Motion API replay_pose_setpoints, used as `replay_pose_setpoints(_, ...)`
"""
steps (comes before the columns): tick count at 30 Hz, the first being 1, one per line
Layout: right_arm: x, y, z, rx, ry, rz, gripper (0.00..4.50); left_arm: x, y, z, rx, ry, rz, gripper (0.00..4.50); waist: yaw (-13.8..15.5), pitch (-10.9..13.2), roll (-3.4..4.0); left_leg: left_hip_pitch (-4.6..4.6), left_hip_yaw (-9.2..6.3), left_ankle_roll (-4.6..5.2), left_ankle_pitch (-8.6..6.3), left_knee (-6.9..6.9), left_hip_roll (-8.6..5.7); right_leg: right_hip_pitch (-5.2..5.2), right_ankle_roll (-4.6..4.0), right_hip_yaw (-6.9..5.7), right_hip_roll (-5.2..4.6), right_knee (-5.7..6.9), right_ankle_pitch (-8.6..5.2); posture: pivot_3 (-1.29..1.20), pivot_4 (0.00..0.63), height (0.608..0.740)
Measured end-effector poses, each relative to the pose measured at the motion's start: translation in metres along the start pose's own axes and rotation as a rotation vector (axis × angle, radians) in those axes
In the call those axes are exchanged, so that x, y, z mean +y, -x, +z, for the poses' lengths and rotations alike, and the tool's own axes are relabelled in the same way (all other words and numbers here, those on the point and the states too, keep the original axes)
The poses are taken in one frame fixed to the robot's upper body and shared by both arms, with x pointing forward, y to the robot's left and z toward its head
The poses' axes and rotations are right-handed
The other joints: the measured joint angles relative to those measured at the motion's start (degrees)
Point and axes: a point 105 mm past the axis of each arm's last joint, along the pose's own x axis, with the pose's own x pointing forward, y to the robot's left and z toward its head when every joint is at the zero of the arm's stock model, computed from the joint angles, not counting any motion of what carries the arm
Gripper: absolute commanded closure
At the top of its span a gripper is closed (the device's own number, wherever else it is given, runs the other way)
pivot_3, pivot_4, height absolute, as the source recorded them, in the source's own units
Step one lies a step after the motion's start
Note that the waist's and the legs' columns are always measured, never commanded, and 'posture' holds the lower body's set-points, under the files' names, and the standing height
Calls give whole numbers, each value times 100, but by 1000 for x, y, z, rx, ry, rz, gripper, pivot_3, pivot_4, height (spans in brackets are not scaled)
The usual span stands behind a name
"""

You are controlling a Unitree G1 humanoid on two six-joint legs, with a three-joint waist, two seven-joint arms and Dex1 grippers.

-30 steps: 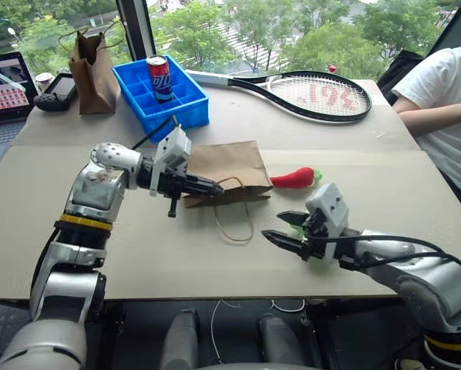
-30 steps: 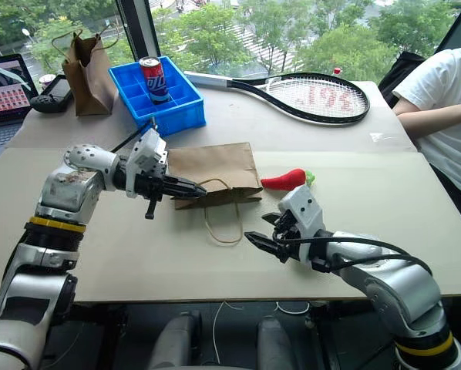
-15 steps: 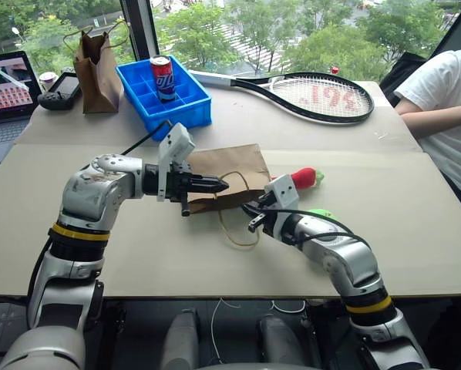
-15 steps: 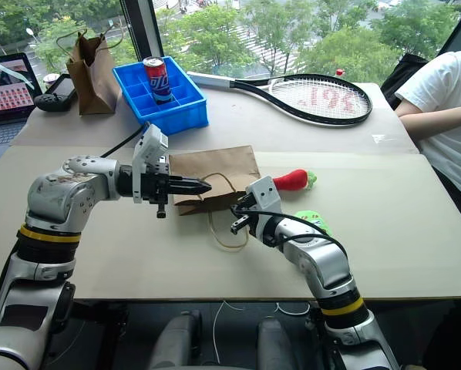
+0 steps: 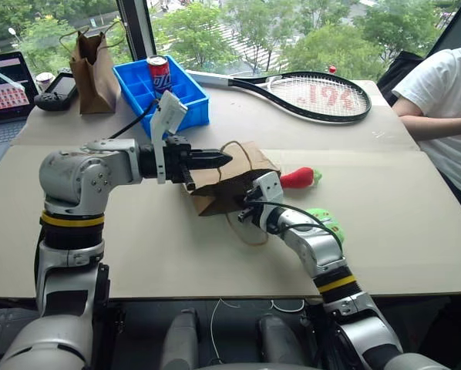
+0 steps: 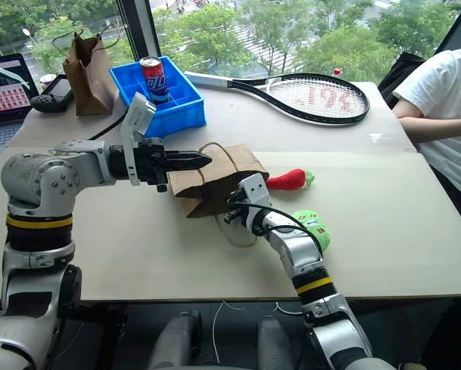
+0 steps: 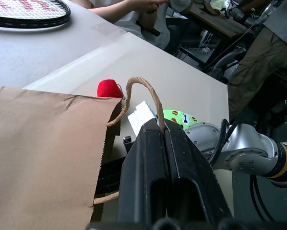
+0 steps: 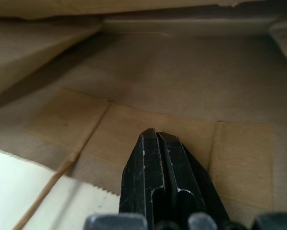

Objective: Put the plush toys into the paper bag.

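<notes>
The paper bag (image 5: 232,179) lies on its side at the table's middle, mouth toward me. My left gripper (image 5: 224,158) is shut on its upper twine handle (image 7: 142,89) and holds the top side raised, so the mouth gapes. My right gripper (image 5: 243,213) is shut and empty, its fingertips (image 8: 155,136) just inside the mouth against the brown paper. The red chili plush (image 5: 298,178) lies to the right of the bag. The light green spotted plush (image 5: 327,223) lies on the table beside my right forearm. The bag's lower handle (image 5: 247,236) loops flat on the table.
At the back left a blue bin (image 5: 186,100) holds a soda can (image 5: 159,74). A narrower brown bag (image 5: 92,63), a game controller (image 5: 55,97) and a laptop (image 5: 2,91) stand further left. A tennis racket (image 5: 317,94) lies at the back. A person (image 5: 439,92) sits at the right.
My right gripper left the green plush on the table, shut, and moved left and forward into the bag's mouth. My left gripper rose with the handle, lifting the bag's top side.
</notes>
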Motion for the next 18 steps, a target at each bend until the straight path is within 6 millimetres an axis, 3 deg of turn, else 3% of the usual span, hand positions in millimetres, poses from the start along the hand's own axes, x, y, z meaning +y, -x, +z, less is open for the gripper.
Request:
replay_pose_setpoints(4, 2, 0, -2, 13, 54, 15, 4481, 1, 10, 17, -11, -61, 42, 4500, -16, 0, 0, 3, -1, -6, 2, -4, 0, 0, 0, 0, 0, 0, 0, 0, 150, 731)
replay_pose_setpoints(6, 4, 0, -3, 23, 76, 26, 4481, -2, 20, 44, -47, -168, 68, 4500, -18, 0, 0, 7, -1, -9, 1, -6, 0, 5, 0, 0, 0, -2, 0, 0, 150, 731)
replay_pose_setpoints(9, 5, 0, -3, 27, 86, 37, 4481, -8, 27, 66, -77, -260, 79, 4500, -32, 0, 0, 13, 0, -13, -1, -13, 0, 5, -1, 0, 0, -2, -1, 0, 150, 731)
replay_pose_setpoints(18, 10, 1, -3, 36, 100, 64, 4481, -10, 32, 80, -65, -377, 113, 4500, -77, 0, 0, 15, 0, -13, 0, -18, 0, 3, -2, 0, 0, -1, -2, 0, 150, 731)
